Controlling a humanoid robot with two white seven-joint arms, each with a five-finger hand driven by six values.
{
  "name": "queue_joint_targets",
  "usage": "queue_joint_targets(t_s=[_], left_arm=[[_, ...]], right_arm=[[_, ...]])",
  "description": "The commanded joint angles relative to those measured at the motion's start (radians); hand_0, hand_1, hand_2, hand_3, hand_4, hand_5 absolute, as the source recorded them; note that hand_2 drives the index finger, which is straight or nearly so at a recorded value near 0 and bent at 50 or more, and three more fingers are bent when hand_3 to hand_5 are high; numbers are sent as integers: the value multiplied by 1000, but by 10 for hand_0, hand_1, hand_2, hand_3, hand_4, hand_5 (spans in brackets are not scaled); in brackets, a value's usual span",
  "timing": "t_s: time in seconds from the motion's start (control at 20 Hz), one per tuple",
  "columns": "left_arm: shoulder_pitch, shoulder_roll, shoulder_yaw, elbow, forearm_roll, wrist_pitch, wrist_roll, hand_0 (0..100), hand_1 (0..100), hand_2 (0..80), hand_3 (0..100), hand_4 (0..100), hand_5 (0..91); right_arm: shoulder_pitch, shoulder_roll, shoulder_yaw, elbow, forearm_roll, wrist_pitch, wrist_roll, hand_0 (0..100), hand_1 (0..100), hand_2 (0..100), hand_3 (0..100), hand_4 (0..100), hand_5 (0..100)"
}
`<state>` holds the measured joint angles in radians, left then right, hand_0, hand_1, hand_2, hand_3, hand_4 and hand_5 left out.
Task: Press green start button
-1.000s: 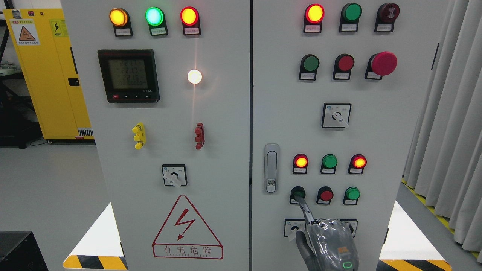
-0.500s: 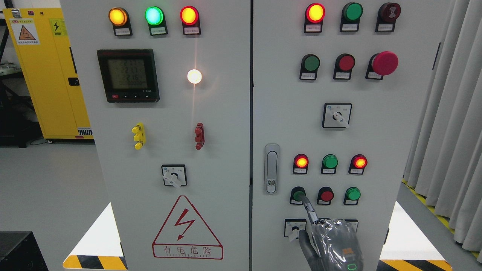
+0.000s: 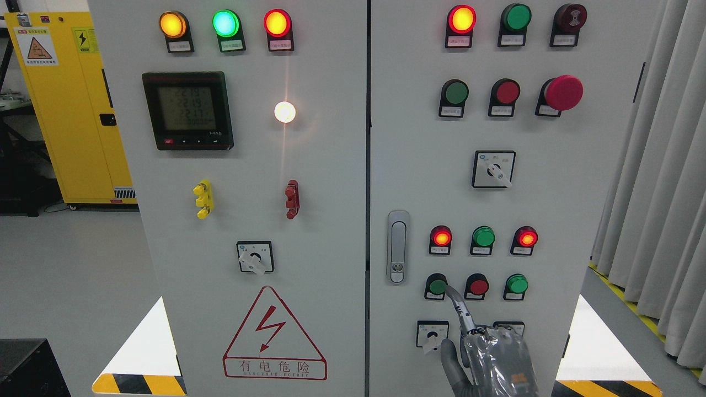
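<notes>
1. Grey cabinet (image 3: 331,220), two doors; door latch (image 3: 397,246) sits left of the btn cluster.
2. My right hand (image 3: 493,361) comes up from the bottom edge: index finger (image 3: 459,309) straight out, tip just at the lower-right rim of the green start button (image 3: 437,286), other fingers curled, gripping nothing.
3. Same row: 1 red button (image 3: 477,286), 1 more green button (image 3: 517,284). Nothing between fingertip & btn.
4. Above: 3 lamps (image 3: 483,237) — 2 red lit, 1 green.

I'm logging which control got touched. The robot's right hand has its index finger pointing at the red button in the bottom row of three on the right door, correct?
Not quite. In the head view the right hand points its index finger at the green button, leftmost in that bottom row on the right door; the red button sits beside it, untouched.
</notes>
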<state>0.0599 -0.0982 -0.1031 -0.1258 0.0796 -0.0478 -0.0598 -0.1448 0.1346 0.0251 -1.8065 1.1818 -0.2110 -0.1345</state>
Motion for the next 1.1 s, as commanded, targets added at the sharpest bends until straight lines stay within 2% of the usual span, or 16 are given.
queue_joint_targets(t_s=[0.0,0.05,0.15,0.2,0.25,0.3,0.35,0.4,0.45,0.55,0.65,0.95,1.05], left_arm=[[0,0,0,0,0,0,2,120,556,0,0,0,0],[0,0,0,0,0,0,0,120,556,0,0,0,0],[0,0,0,0,0,0,0,120,556,0,0,0,0],[0,0,0,0,0,0,0,120,556,0,0,0,0],[0,0,0,0,0,0,0,120,556,0,0,0,0],[0,0,0,0,0,0,0,120,556,0,0,0,0],[0,0,0,0,0,0,0,120,556,0,0,0,0],[0,0,0,0,0,0,0,120,556,0,0,0,0],[0,0,0,0,-1,0,0,120,556,0,0,0,0],[0,0,0,0,0,0,2,120,556,0,0,0,0],[0,0,0,0,-1,0,0,120,556,0,0,0,0],[0,0,0,0,0,0,0,120,556,0,0,0,0],[0,0,0,0,0,0,0,120,556,0,0,0,0]], right_arm=[[13,6,91,-27,-230,2,-2,784,909,49,949,1000,1000],[17,6,94,-27,-263,-1,3,818,915,57,879,963,984],[31,5,113,-30,-344,-5,7,784,887,59,643,781,820],[40,5,124,-30,-387,-7,7,777,865,50,484,609,669],[50,5,137,-34,-433,-8,10,792,859,24,372,474,487],[59,3,153,-46,-479,-8,22,793,858,20,355,449,460],[68,3,165,-57,-522,-8,44,815,847,0,178,235,230],[77,3,177,-65,-563,-8,56,832,839,0,105,158,157],[88,3,188,-77,-600,-5,59,833,837,0,98,148,145],[108,2,205,-86,-668,-4,59,879,822,0,0,28,30],[120,3,206,-88,-715,-4,59,905,804,0,0,0,0],[143,5,202,-108,-789,1,55,957,758,0,0,0,0],[143,5,200,-108,-809,2,52,911,748,0,0,0,0]])
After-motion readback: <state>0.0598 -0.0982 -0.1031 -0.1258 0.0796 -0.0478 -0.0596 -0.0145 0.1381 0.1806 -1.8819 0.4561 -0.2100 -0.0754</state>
